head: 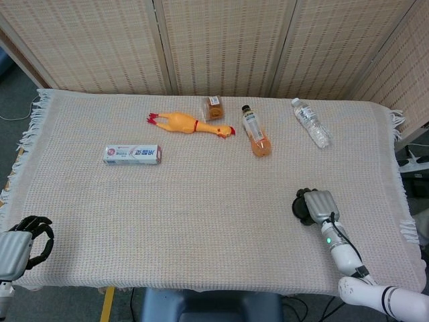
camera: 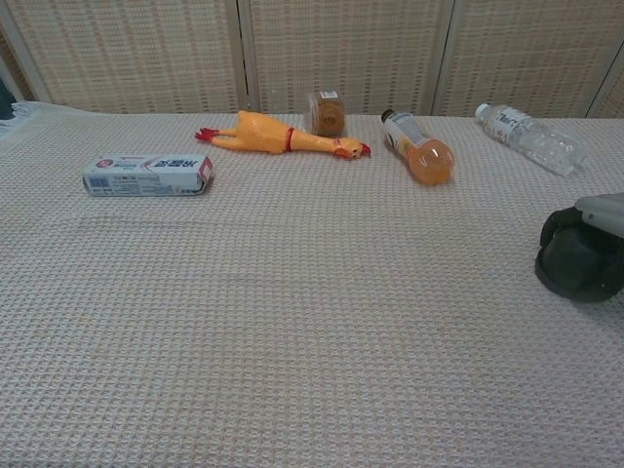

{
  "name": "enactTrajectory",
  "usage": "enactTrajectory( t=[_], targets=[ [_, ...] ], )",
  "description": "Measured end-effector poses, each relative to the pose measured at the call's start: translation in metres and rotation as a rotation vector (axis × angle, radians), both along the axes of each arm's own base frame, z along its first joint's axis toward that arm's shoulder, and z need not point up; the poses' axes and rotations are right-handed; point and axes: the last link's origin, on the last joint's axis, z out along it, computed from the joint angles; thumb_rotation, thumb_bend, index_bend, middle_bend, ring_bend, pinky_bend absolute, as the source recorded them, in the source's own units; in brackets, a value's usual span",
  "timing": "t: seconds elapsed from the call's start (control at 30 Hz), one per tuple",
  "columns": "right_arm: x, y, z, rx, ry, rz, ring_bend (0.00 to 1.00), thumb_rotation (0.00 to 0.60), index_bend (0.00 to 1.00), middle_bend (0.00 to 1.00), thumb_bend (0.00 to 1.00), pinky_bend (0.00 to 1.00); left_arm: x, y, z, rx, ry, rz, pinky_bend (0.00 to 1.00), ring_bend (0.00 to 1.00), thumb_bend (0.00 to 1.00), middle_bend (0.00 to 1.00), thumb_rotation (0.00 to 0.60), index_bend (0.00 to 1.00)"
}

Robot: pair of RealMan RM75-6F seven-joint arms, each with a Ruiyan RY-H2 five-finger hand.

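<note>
The right hand (head: 318, 206) covers most of the dark round object (camera: 577, 264) under its fingers (head: 305, 202), so what it is cannot be told. The chest view's edge cuts off that hand. The left hand (head: 19, 243) is cropped at the head view's corner.

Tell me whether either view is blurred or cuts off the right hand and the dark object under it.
Head view: sharp, evenly lit, the right hand over the dark round object fully in frame. Chest view: also sharp, but the hand is cropped at the right edge; soft shadow below the object.
</note>
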Motion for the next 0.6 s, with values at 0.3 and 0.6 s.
enactTrajectory(
  t=[0.3,0.6],
  targets=[
    [0.031,-0.002,0.017,-0.201,-0.229,0.214,0.61,0.600,0.63,0.51,0.14,0.76,0.000,0.000,0.000,0.000,0.000,0.000,0.49,0.27,0.45,0.35,0.600,0.60],
    [0.047,0.010,0.058,-0.469,-0.477,0.589,0.61,0.600,0.65,0.52,0.14,0.76,0.001,0.000,-0.001,-0.002,0.002,-0.001,0.49,0.27,0.45,0.35,0.600,0.60]
  ],
)
